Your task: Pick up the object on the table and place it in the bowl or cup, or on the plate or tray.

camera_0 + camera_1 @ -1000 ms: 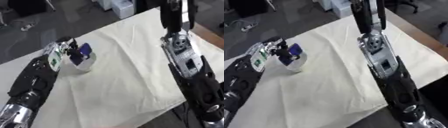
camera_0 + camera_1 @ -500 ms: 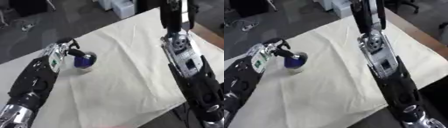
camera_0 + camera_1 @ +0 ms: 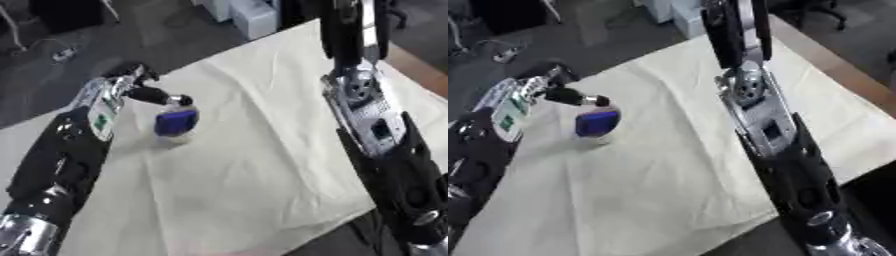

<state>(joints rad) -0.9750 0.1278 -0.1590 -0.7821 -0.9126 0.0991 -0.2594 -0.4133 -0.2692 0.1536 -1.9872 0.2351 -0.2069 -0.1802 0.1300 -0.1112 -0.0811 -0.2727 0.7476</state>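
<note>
Fig.: release phase, L side. My left hand (image 3: 131,87) has its fingers (image 3: 150,94) reaching toward the cup, tips at or just above the blue object (image 3: 177,121); whether they're still pinching it or already let go, I cannot tell from either eye view. The obj. sits upright in the small white cup (image 3: 178,138), its top sticking out over the rim.

Change vs. 1 s ago: the fingers were closed round the blue obj. right over the cup and hid most of it; now the hand has risen a little and the obj. shows nearly whole, resting in the cup. I read that as placement done or nearly so; remaining step is prob. just clearing the hand w/o tipping the cup.

Cup stands on the cream cloth (image 3: 262,165) near the table's left edge, toward the far-left corner. My right hand and arm (image 3: 772,130) show, raised over the table's right side, well apart from the cup, unchanged.
</note>
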